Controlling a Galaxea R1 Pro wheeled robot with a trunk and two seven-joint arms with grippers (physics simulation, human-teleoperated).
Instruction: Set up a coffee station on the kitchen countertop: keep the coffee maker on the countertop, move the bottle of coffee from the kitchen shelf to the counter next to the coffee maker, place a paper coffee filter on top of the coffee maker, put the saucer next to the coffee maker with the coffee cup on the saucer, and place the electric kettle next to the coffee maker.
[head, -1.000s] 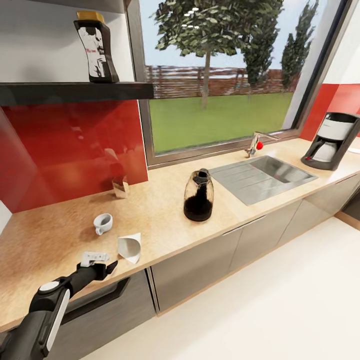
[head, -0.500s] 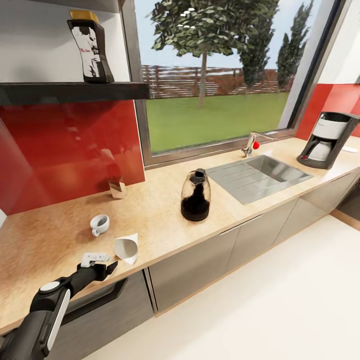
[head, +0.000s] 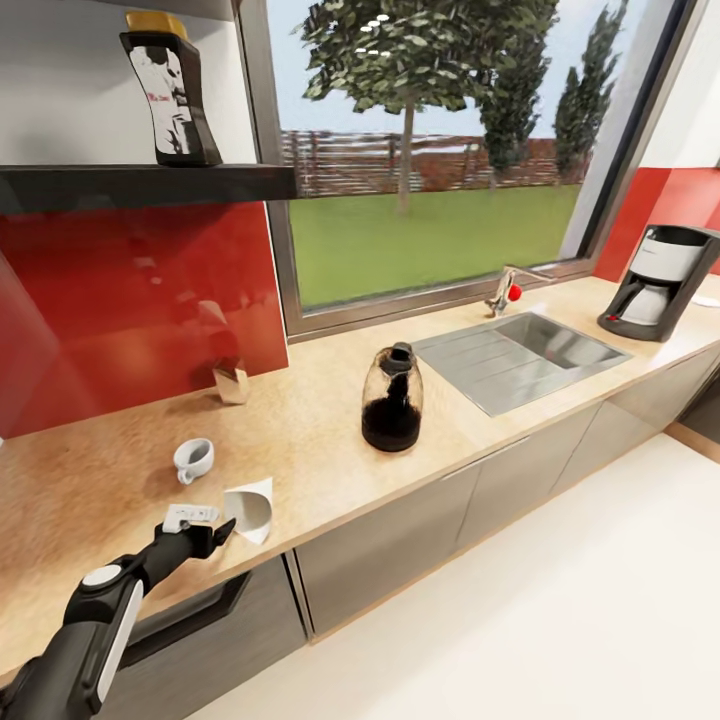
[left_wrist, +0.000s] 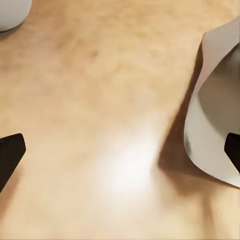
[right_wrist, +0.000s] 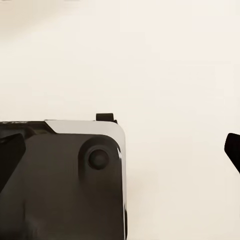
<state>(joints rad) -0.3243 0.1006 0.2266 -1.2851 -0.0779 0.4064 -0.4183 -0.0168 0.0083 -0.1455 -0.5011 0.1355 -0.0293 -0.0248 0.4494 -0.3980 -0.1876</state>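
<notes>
Head view puts the left end effector (head: 212, 532) low over the long beige speckled surface (head: 320, 420), its fingers spread wide and empty, one tip just beside the thin white paper cone filter (head: 250, 508). Beyond the filter lies the small white cup (head: 192, 458); the rounded dark glass kettle (head: 391, 398) stands further along, and the tall grey drip coffee maker (head: 660, 281) well apart from it. The dark yellow-lidded jar (head: 170, 88) sits on the black shelf (head: 140, 184). Every placement seems left to do.
</notes>
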